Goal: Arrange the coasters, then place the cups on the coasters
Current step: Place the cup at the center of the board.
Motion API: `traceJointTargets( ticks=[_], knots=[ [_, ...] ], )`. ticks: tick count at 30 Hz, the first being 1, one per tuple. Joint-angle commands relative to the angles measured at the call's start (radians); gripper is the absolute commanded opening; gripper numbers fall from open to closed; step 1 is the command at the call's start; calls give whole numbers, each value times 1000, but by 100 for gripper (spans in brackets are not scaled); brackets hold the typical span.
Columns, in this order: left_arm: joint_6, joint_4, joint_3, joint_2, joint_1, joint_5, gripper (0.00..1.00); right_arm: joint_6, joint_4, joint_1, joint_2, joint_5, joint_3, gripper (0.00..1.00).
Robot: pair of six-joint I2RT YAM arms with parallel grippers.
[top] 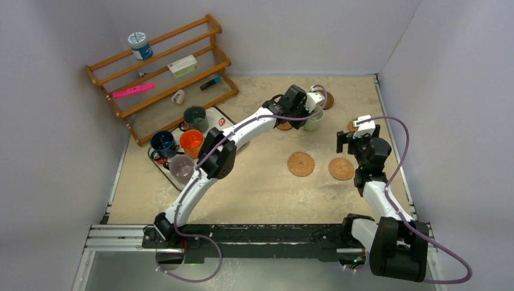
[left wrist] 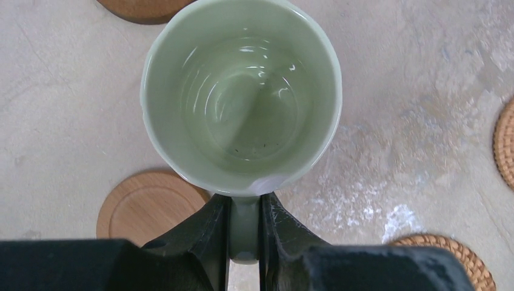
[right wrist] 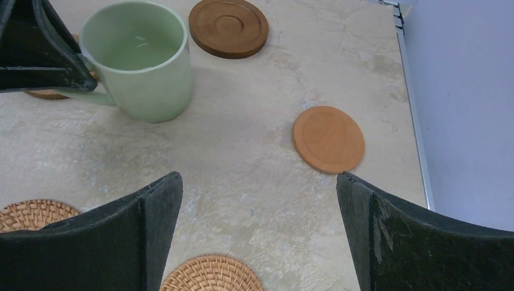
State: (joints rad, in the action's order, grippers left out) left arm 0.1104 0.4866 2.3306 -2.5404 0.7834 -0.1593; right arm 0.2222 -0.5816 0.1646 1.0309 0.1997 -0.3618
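Top view: the left gripper (top: 310, 104) holds the pale green cup (top: 314, 121) at the far middle of the table (top: 254, 182), and the right gripper (top: 357, 136) hovers near the right edge. Left wrist view: its fingers (left wrist: 209, 236) are clamped on the cup's handle (left wrist: 245, 227), with a wooden coaster (left wrist: 142, 206) just beside. Right wrist view: the right jaws stand wide apart and empty, and the cup is over bare table near a dark coaster (right wrist: 228, 27).

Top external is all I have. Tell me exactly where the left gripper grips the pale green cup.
Observer: The left gripper pinches the pale green cup by its handle, jaws shut on it from both sides.
Operator: Check inside the cup.
Observer: Empty; the left wrist view shows bare glaze.
Operator: Now report the right gripper.
Observer: The right gripper stands wide open, nothing between its jaws; a smooth wooden coaster lies on the table just beyond them.
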Motion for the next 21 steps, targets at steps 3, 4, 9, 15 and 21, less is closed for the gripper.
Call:
traceJointTargets(
  ticks=[3,4,9,15,21],
  knots=[
    [-50,-16,104,-23,18,42,0,8,-68,5,-14,-14,9,99],
    [-54,-15,103,-25,19,43,3,8,-67,6,-13,-13,8,99],
    [-69,4,100,-22,26,28,36,8,-64,6,-4,-7,5,99],
    [-81,-13,20,32,36,23,55,8,-62,6,5,-15,2,99],
    [-101,-6,-11,56,45,-44,56,8,-61,7,1,-23,2,99]
  ],
)
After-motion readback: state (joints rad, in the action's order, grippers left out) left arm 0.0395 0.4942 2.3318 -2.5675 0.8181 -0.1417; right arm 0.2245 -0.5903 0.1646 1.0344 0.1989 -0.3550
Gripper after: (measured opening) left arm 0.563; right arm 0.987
